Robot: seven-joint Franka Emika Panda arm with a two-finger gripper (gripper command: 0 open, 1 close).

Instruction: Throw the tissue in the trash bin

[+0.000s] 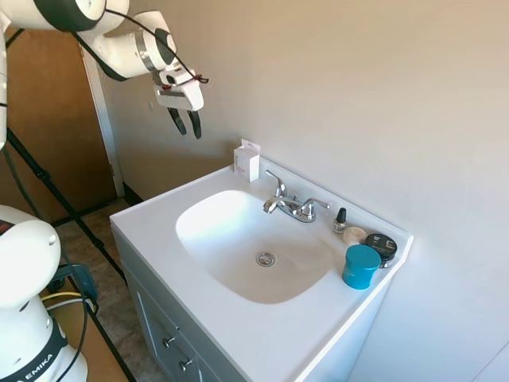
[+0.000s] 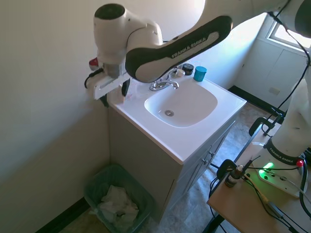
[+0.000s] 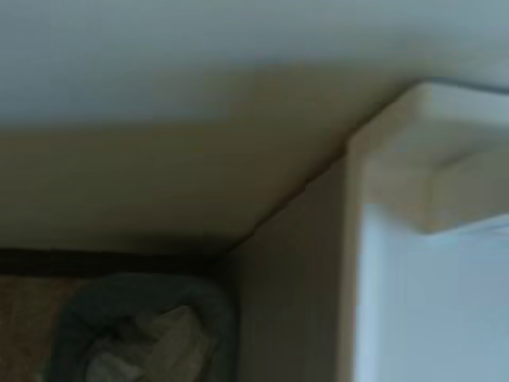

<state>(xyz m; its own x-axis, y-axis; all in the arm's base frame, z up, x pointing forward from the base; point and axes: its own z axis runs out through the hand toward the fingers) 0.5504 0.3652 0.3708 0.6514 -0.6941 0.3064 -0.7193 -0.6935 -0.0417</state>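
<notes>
The crumpled white tissue (image 2: 118,203) lies inside the green trash bin (image 2: 95,186), which stands on the floor against the wall, left of the vanity. In the wrist view the bin (image 3: 119,293) shows far below, with the white wad (image 3: 155,350) in it. My gripper (image 1: 185,122) hangs high in the air beyond the counter's back left corner, above the bin. It is open, with nothing between its dark fingers (image 1: 195,124). In the second exterior view the gripper (image 2: 115,92) is partly hidden behind the wrist.
A white vanity (image 1: 159,231) with a sink and chrome faucet (image 1: 291,206) stands right of the gripper. A small white box (image 1: 246,160) sits at the counter's back corner. A teal cup (image 1: 361,266), a nail polish bottle (image 1: 340,219) and jars stand at the far end.
</notes>
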